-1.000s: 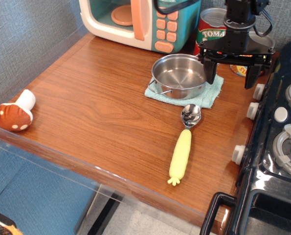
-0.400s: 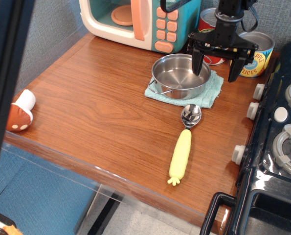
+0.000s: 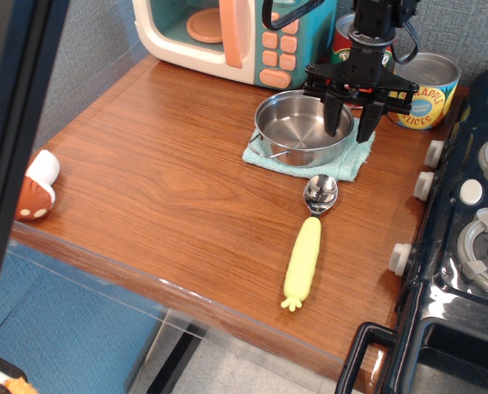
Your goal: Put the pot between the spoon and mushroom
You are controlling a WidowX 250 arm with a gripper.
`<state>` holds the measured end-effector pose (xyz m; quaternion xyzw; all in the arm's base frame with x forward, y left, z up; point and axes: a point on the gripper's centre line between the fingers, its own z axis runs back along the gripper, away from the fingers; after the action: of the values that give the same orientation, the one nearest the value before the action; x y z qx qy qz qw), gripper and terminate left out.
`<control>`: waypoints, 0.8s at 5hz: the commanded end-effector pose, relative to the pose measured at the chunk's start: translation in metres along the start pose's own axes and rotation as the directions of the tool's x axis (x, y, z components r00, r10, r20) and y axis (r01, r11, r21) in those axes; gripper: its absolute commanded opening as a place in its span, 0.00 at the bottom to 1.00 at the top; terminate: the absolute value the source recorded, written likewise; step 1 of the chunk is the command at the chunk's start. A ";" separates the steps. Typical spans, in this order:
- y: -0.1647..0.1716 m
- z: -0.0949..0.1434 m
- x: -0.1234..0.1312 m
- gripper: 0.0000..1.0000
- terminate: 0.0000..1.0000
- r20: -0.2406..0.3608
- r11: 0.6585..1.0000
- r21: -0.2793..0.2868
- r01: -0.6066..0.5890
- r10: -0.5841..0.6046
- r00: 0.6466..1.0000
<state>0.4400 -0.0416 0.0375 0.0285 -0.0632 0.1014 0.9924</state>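
Since a moment ago the claw (image 3: pixel 348 123) has narrowed and slid left, so its two fingers now straddle the right rim of the pot (image 3: pixel 302 127), one inside the bowl, one outside; whether they pinch the rim yet, I cannot tell. That pot sits on a folded teal cloth (image 3: pixel 348 160) near the toy microwave (image 3: pixel 235 37). Just below the cloth lies the spoon (image 3: pixel 311 238), bowl toward the pot. Far off at the table's left edge rests the mushroom (image 3: pixel 34 187), partly hidden by a dark bar (image 3: pixel 14 123).
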 end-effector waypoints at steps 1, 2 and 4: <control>0.001 0.020 0.002 0.00 0.00 0.040 1.000 -0.019 0.005 -0.004 0.999; 0.011 0.057 0.010 0.00 0.00 0.117 0.998 -0.063 -0.025 0.033 0.993; 0.062 0.126 -0.040 0.00 0.00 0.185 0.990 -0.110 -0.084 0.103 0.977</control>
<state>0.3695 0.0037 0.1376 -0.0100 -0.1284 0.1422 0.9814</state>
